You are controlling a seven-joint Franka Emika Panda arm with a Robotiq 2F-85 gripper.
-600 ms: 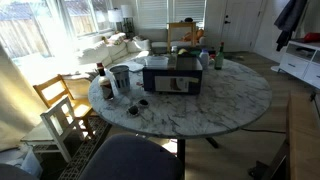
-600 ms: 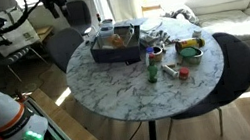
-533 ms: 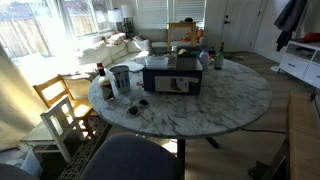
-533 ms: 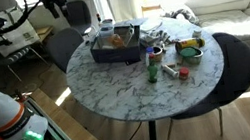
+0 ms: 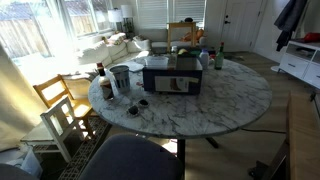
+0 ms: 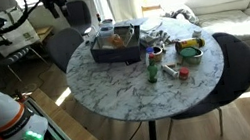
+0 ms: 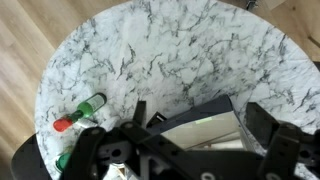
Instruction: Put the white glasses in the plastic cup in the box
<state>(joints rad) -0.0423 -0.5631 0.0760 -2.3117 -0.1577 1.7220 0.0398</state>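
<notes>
Glasses themselves were too small to pick out. Judging by the task, they sat in front of the cup (image 5: pixel 120 78), left of centre in an exterior view, near the box (image 5: pixel 173 75) on the table (image 5: pixel 235 100). White frames would likely be light, stiff, thin and a bit slick, with lenses that scratch. A hold across the bridge, or on a temple arm, seemed safest. The gripper (image 7: pixel 198 118) filled the bottom of the wrist view, jaws wide apart and empty, above the box. No label or writing was readable.
</notes>
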